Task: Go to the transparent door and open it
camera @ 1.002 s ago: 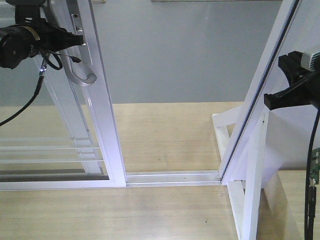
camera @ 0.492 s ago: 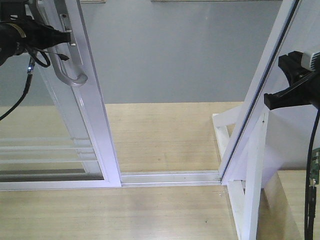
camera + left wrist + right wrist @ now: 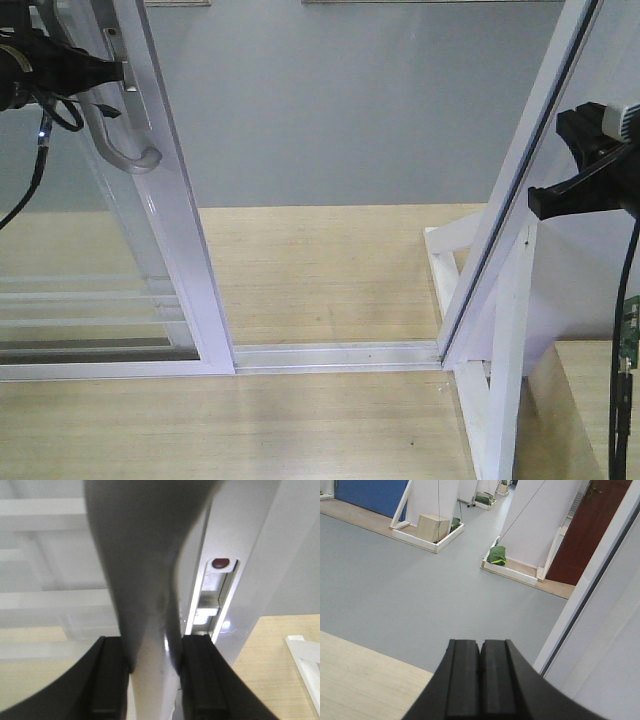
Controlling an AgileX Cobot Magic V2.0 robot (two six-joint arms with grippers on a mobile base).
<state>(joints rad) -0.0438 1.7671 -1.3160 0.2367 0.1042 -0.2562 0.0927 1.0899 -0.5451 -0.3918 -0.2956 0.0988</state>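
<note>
Left hand (image 3: pixel 150 675) clamps something between its fingers; right hand (image 3: pixel 480 680) has fingers pressed together, empty.

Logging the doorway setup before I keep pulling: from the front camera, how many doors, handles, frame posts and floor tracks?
Glass door: 1
Pull handle: 1
Frame post: 1
Floor track: 1
Total: 4

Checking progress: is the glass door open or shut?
Open. The door stands apart from the frame post, bare track between; the left gripper clamps its handle.
</note>
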